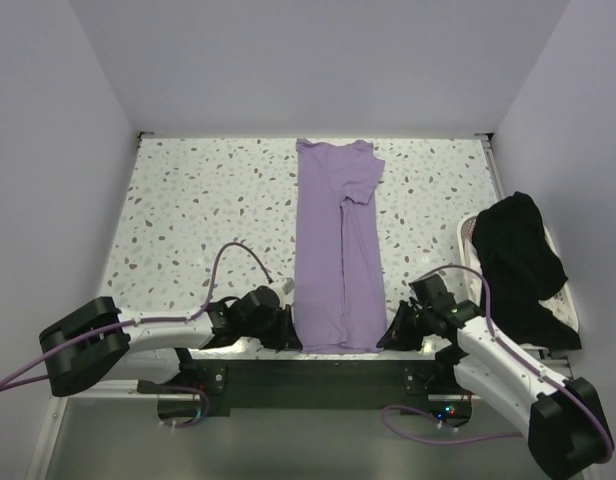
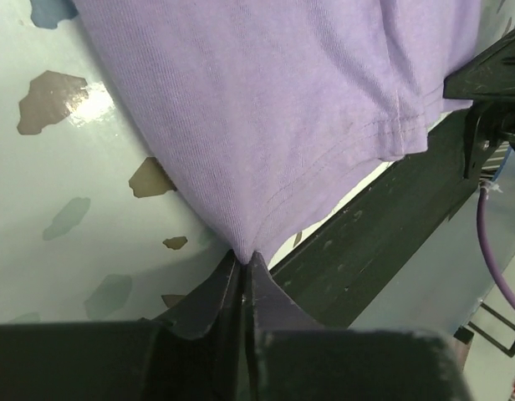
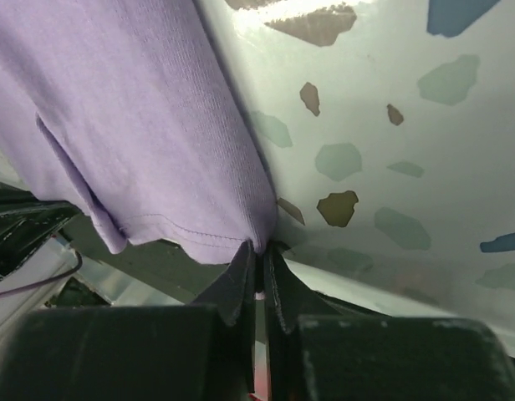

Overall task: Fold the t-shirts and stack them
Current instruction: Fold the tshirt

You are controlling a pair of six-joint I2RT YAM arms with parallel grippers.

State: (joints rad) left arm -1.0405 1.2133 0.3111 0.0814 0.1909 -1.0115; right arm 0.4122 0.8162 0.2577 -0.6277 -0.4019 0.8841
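The lavender t-shirt (image 1: 338,250) lies as a long strip down the middle of the table (image 1: 208,200), hem at the table's near edge. The left gripper (image 2: 245,261) and right gripper (image 3: 259,252) each pinch a hem corner. These are sound holds, since the cloth looks light, limp and likely to sag between them. The black t-shirt (image 1: 523,265) is heaped at the table's right edge.

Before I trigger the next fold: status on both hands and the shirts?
Left hand shut on lavender t-shirt, near-left hem corner. Right hand shut on near-right corner. Black t-shirt heaped on basket at right. Nothing in the way.
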